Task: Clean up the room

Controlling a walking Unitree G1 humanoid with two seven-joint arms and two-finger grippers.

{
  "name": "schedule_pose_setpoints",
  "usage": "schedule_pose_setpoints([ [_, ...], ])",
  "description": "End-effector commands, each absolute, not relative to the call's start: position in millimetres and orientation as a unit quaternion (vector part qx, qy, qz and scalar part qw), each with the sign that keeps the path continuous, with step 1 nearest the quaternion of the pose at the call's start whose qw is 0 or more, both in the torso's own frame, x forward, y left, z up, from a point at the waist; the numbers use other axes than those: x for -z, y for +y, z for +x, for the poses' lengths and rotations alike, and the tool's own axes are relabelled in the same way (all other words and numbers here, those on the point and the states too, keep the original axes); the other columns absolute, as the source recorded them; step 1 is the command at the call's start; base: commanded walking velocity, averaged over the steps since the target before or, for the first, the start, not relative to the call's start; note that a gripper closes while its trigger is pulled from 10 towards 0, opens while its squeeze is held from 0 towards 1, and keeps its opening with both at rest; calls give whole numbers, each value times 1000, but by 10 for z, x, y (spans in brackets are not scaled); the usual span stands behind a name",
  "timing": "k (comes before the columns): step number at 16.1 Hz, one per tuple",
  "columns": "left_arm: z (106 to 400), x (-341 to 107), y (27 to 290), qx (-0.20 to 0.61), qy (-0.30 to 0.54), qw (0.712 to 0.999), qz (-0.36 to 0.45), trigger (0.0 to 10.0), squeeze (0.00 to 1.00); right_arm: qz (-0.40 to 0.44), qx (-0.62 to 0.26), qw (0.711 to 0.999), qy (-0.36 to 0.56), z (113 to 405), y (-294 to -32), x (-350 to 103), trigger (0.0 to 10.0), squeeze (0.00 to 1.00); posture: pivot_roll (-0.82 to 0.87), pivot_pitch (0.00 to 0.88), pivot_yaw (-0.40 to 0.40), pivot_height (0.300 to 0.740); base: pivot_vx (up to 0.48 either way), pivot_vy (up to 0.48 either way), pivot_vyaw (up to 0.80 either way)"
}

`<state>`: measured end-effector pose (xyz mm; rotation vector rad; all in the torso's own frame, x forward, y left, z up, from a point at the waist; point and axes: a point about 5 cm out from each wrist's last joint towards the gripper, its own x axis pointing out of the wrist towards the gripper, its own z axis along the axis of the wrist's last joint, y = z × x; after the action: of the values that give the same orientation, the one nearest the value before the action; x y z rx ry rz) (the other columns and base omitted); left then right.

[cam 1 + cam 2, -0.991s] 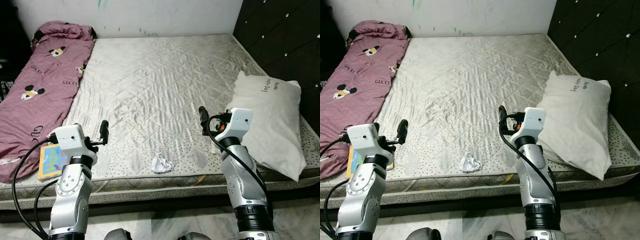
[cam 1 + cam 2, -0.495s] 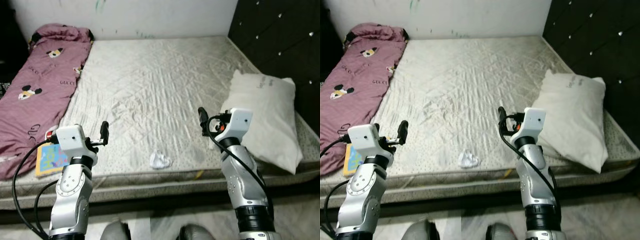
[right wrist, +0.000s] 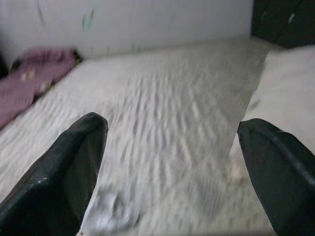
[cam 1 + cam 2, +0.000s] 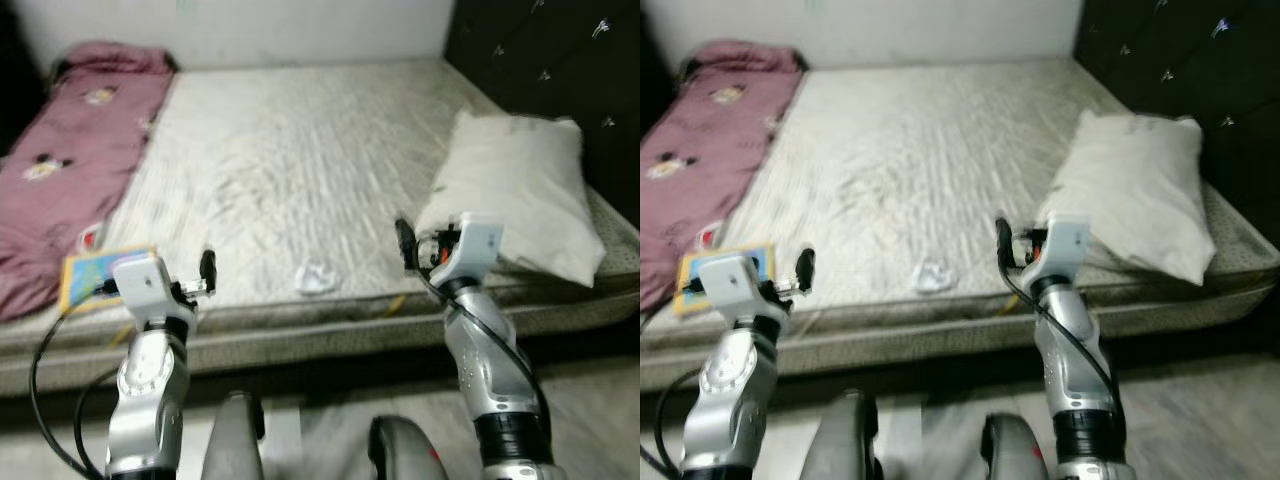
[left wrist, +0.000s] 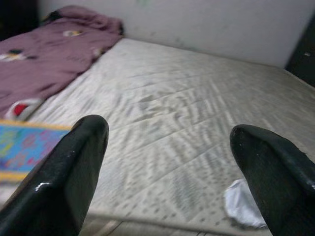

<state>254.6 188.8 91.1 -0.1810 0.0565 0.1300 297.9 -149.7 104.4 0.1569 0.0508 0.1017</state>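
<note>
A crumpled white tissue [image 4: 316, 277] lies on the bare mattress [image 4: 300, 150] near its front edge, between my two arms. A blue picture book [image 4: 92, 277] rests at the front left corner beside a maroon printed blanket [image 4: 60, 150]. A white pillow [image 4: 510, 195] lies on the right side. My left gripper [image 5: 170, 162] is open and held in front of the bed edge, with the tissue [image 5: 242, 202] off to one side. The right gripper [image 3: 172, 162] is open too, held near the pillow's front corner, with nothing between its fingers.
A dark padded headboard [image 4: 540, 60] runs along the right of the bed, and a pale wall [image 4: 300, 30] stands behind it. My two grey legs [image 4: 235, 440] show at the bottom over a light tiled floor [image 4: 580, 420]. The head views are blurred.
The whole picture has shifted and blurred: the camera has backed away from the bed, so more floor and my legs show. Both grippers stay open and empty.
</note>
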Motion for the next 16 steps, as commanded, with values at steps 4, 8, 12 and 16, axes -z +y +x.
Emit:
schedule_pose_setpoints([
  [4, 2587, -960, 1947, -82, 26, 991, -107, 10000, 0, 63, -81, 995, 8, 3042, -1408, -1166, 10000, 0, -92, 0, -20, 638, 0, 0, 261],
  [8, 2596, -982, 1964, -84, 27, 991, -104, 10000, 0, 59, -90, 994, 10, 3063, -1366, -1174, 10000, 0, -92, 12, -13, 638, 0, 0, 153],
  [12, 2601, -994, 1955, -73, 26, 992, -102, 10000, 0, 57, -97, 994, 15, 3062, -1333, -1159, 10000, 0, -92, 18, -6, 638, 0, 0, 0],
  [16, 2606, -1002, 1940, -65, 26, 992, -103, 10000, 0, 55, -106, 993, 12, 3065, -1309, -1168, 10000, 0, -93, 23, -6, 638, 140, 0, 661],
])
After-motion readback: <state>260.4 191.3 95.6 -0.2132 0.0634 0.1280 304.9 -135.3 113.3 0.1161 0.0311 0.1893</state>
